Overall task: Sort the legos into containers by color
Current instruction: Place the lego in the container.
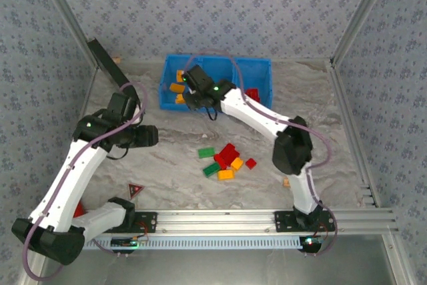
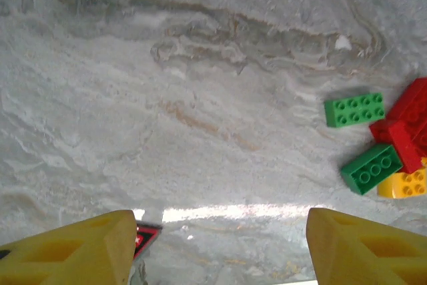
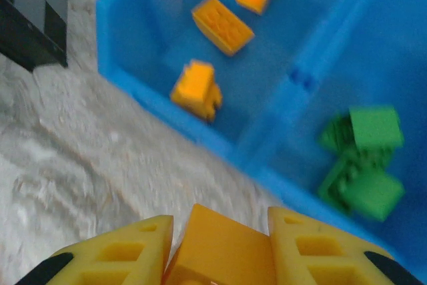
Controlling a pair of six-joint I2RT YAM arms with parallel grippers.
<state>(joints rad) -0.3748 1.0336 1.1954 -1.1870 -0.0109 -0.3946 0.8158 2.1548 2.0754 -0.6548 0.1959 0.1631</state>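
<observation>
the right end effector [image 3: 220,219] has its two yellow fingers [image 3: 113,258] pressed in on an orange brick [image 3: 217,251], which sits pinched between them. it hangs at the near wall of the blue bin [image 3: 133,88], at the bin's left end as seen from above. straight ahead of this end effector, inside the closest compartment, lie three more orange bricks [image 3: 222,25], each apart from the others. past the divider, in the middle compartment off to one side of the fingers, is a heap of green bricks [image 3: 363,165]. on the other side of the fingers a black board [image 3: 30,21] with a checkered face rests on the desk [image 3: 80,165], outside the bin. the left end effector [image 2: 221,223] is spread wide with nothing between its fingers, and it hangs over a bare stretch of the desk. ahead of it and off to one side is a cluster of loose bricks [image 2: 390,141]: two green ones, red ones touching them, and a yellow-orange one at the edge of the wrist view. a red-black triangle [image 2: 148,237] lies just beside the inner edge of one finger. from above, this end effector is well apart from the cluster, which lies between the two arms and short of the bin.
</observation>
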